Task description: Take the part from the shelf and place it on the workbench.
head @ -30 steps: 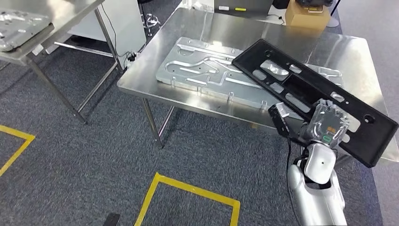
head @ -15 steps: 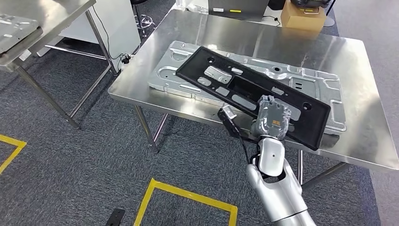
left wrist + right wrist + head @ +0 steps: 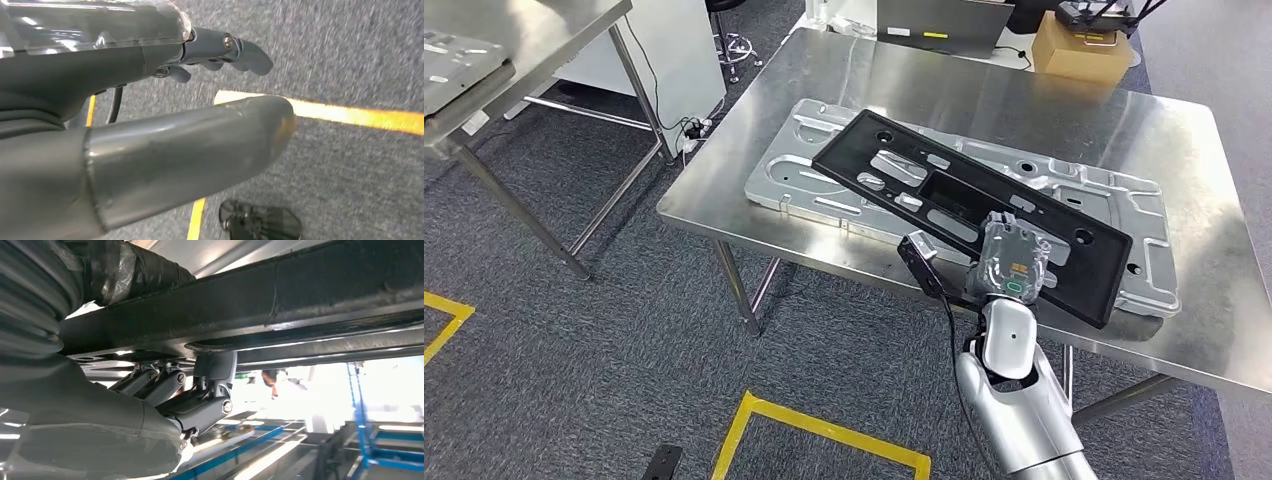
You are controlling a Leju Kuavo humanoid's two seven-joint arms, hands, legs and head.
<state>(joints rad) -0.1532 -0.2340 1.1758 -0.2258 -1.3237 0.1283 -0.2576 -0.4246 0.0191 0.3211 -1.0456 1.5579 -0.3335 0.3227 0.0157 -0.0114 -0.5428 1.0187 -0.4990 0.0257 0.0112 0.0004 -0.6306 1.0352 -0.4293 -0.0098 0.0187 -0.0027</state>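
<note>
Right hand (image 3: 1012,262) grips the black part (image 3: 969,208) at its near long edge, centre-right of frame, held tilted over the bench (image 3: 904,75) w/ a silver plate (image 3: 809,165) below. Left hand (image 3: 150,125) hangs, holds nothing, fingers apart. Advice: level the part, lower slowly, then let go

You see a glossy silver right arm (image 3: 1024,420) with a white wrist segment, a black cable beside it, and a right hand (image 3: 1012,258) under clear plastic bearing orange and green marks. The left hand (image 3: 150,100) shows a thick grey thumb, darker fingers and a screw.
</note>
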